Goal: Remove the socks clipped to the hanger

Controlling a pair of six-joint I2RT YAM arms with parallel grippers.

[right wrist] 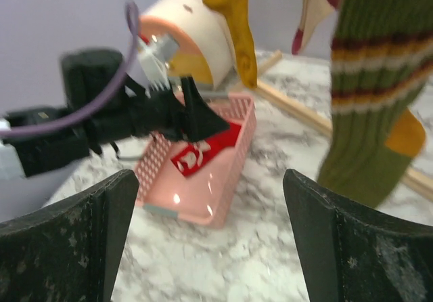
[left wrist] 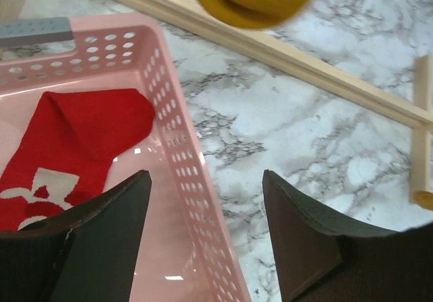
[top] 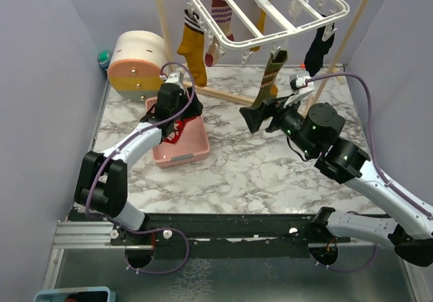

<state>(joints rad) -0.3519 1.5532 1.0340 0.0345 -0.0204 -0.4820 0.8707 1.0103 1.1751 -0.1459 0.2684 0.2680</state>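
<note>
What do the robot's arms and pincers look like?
The left arm and right arm are white tubes between chunky black joints, each trailing a purple cable. The left pincer and right pincer each have two black, wedge-shaped, rough-textured fingers.
</note>
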